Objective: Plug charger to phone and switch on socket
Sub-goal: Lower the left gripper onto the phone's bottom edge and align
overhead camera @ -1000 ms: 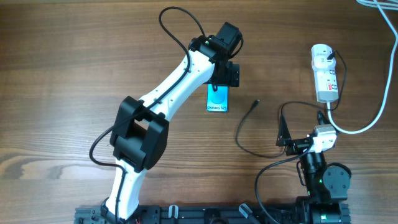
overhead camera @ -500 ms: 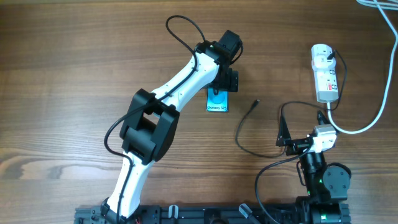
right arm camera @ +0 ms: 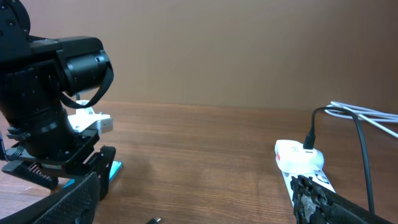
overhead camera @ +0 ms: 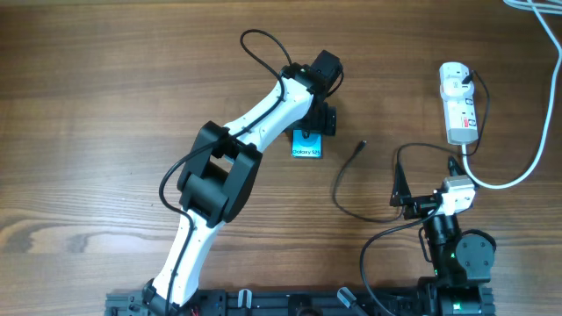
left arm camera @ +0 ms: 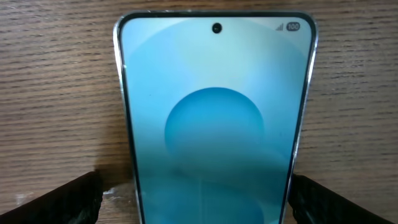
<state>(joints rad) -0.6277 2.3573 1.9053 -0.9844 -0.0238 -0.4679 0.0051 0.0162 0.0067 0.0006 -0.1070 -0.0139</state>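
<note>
**Left gripper straddles phone; charger's phone end lies free**

Your left gripper [left arm camera: 199, 200] stands spread wide and grips nothing. Its black fingers [left arm camera: 68, 199] flank the middle of the flat cyan-screened smartphone [left arm camera: 214, 124] on the brown wooden table [overhead camera: 105, 79]. Your right gripper [right arm camera: 200, 205] gapes equally empty. The thin black charger cable [overhead camera: 358, 147] lies right of the phone, tip apart from it. The white plastic power strip [overhead camera: 460, 105] sits farther right.

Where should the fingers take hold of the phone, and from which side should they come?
Across the two long edges of the phone, coming down from above: it lies flat on the table, screen up, so only its thin sides are free. The left gripper is open, its fingers on either side of it.
</note>
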